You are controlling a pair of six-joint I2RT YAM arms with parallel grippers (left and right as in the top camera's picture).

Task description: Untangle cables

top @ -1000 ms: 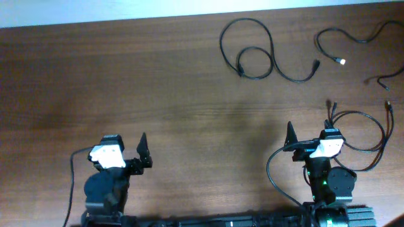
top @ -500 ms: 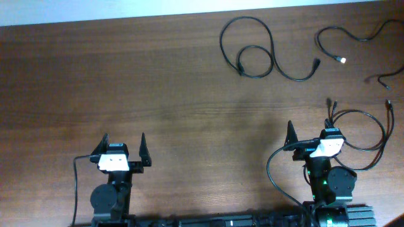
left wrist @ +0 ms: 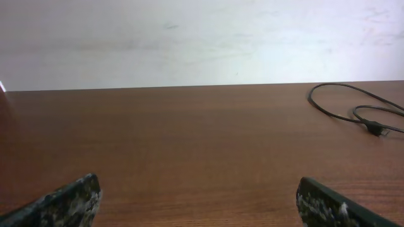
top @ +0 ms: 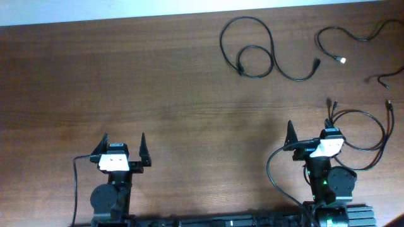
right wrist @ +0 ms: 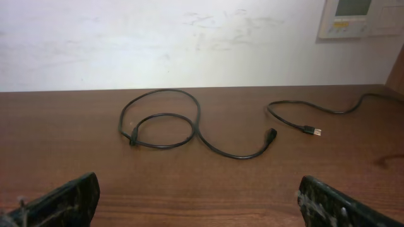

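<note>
Here, thin black cables point(top: 240, 69) (loosely looped) on woodgrain table point(top: 126, 75).

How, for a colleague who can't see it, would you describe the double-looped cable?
Near the far edge of the wooden table, right of centre, lies the leftmost cable. Unlike its light-tipped neighbour, it curls into a small ring overlapping a larger arc, both ends black.

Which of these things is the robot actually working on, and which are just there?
Job:
thin black looped cable
thin black cable with light tip
large thin black cable loop, lower right

Just there:
brown wooden table
white wall panel
</note>
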